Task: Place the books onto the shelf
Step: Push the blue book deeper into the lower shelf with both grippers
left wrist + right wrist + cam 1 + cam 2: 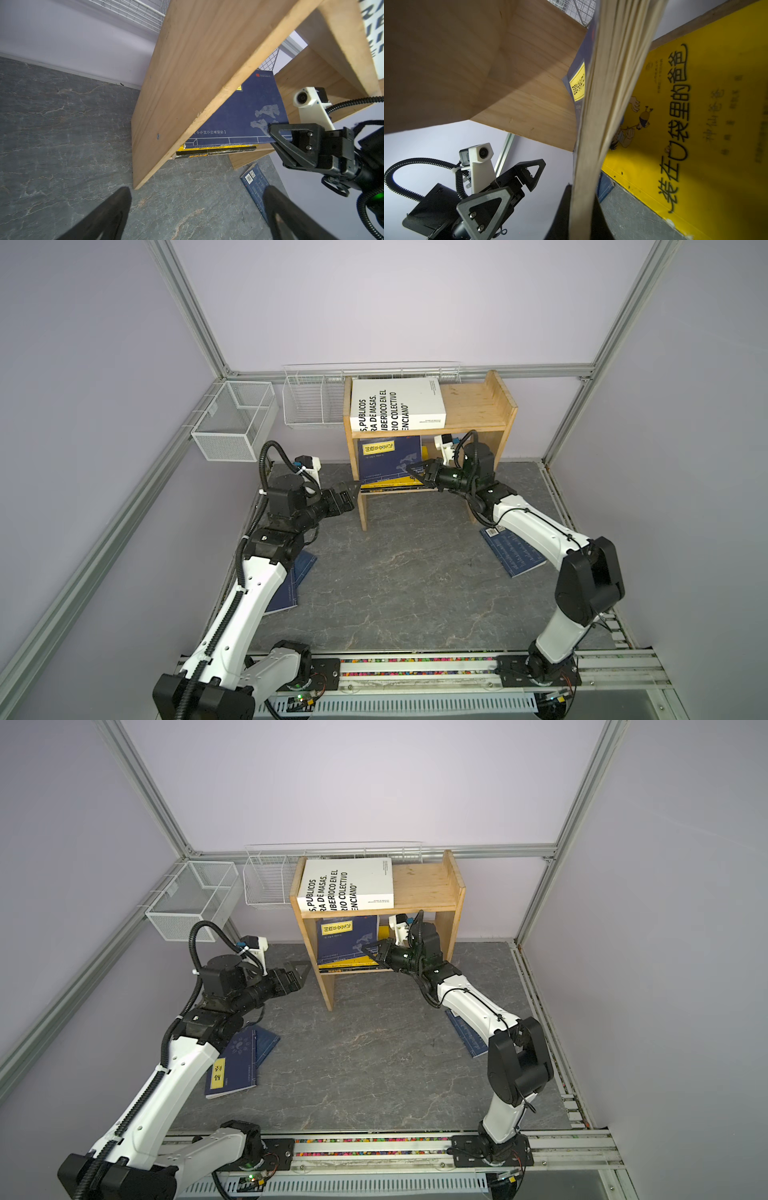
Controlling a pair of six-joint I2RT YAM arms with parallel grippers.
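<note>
The pine shelf (469, 406) (419, 886) stands at the back. A thick white book (395, 406) (345, 886) lies on its top tier. On the lower tier a navy book (388, 460) (589, 104) with a yellow label stands tilted, and my right gripper (415, 472) (581, 191) is shut on its page edge. Under it lie the yellow book (695, 124) and the black book (216, 152). My left gripper (353, 489) (195, 191) is open and empty, just outside the shelf's left side panel (187, 83).
Two navy books (237, 1065) (268, 1042) lie on the floor under the left arm. Another navy book (513, 551) (255, 182) lies under the right arm. White wire baskets (232, 423) (311, 402) hang on the back wall left of the shelf.
</note>
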